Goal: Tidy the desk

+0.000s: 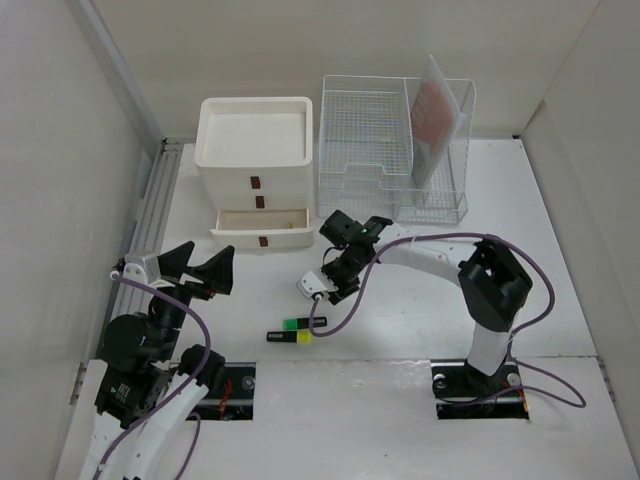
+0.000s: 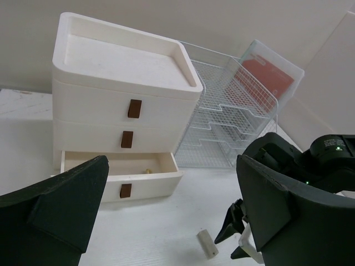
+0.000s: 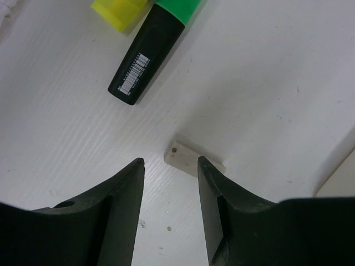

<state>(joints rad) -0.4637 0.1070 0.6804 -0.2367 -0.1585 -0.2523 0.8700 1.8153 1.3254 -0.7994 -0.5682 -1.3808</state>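
White and matte, the broad tabletop surface filled the space between pale beige walls and carried everything in view. At its far edge stood a white plastic three-drawer box with brown handles, its bottom drawer pulled out. Just to the right of the box was a white wire-mesh tiered tray, and on the tray's right side stood a translucent plastic folder with a red sheet inside. Near the middle of the surface lay two black-bodied highlighters side by side, one with a green cap and one with a yellow cap. The right gripper pointed down close to the surface beside them, its jaws partly spread and pinching nothing. A small beige block lay on the surface just past the fingertips, one end hidden behind a finger. The left gripper hung above the near left part of the surface, facing the drawer box, its jaws spread wide and empty.
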